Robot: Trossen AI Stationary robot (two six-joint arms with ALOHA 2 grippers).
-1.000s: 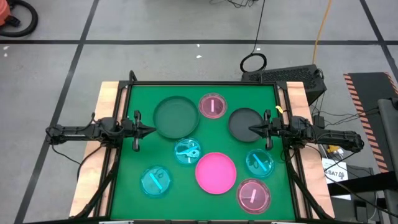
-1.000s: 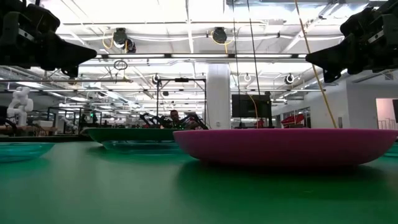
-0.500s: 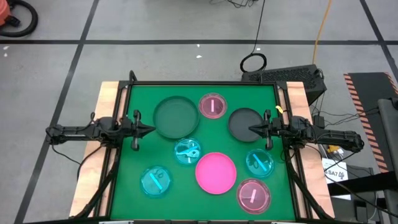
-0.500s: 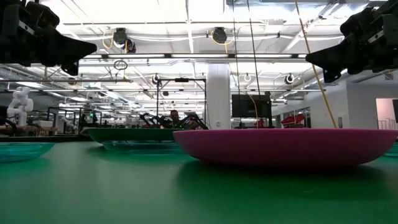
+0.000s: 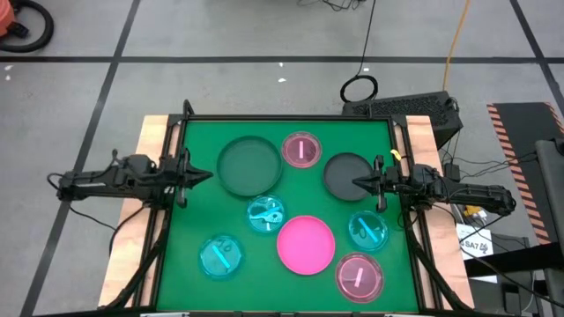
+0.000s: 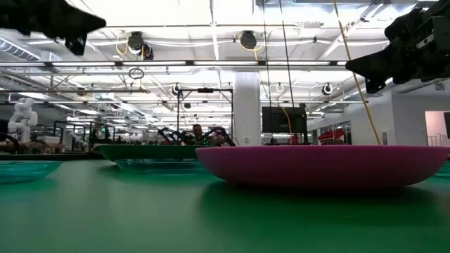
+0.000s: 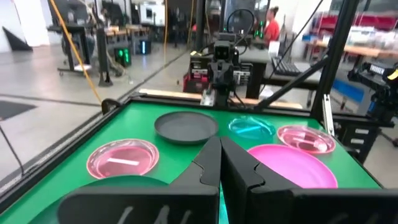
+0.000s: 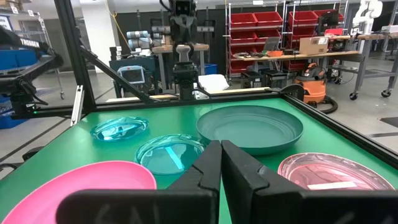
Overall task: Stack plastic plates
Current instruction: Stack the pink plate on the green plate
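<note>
Eight plates rest flat on the green table. In the high view, a large dark green plate, a translucent pink one and a smaller dark grey one lie toward the far side. Cyan plates, the bright pink plate and a second translucent pink plate lie nearer. My left gripper hovers shut by the table's left edge, beside the large dark plate. My right gripper hovers shut over the smaller dark plate's right rim. Both wrist views show the fingers closed together.
A raised black frame borders the green mat, with wooden strips along the left and right sides. In the low view the bright pink plate fills the foreground. Bare mat lies at the near left corner and between the plates. Cables and a black box sit beyond the far right corner.
My left gripper has risen and drawn back a little toward the table's left edge, staying shut. The right arm and all the plates have kept still.
</note>
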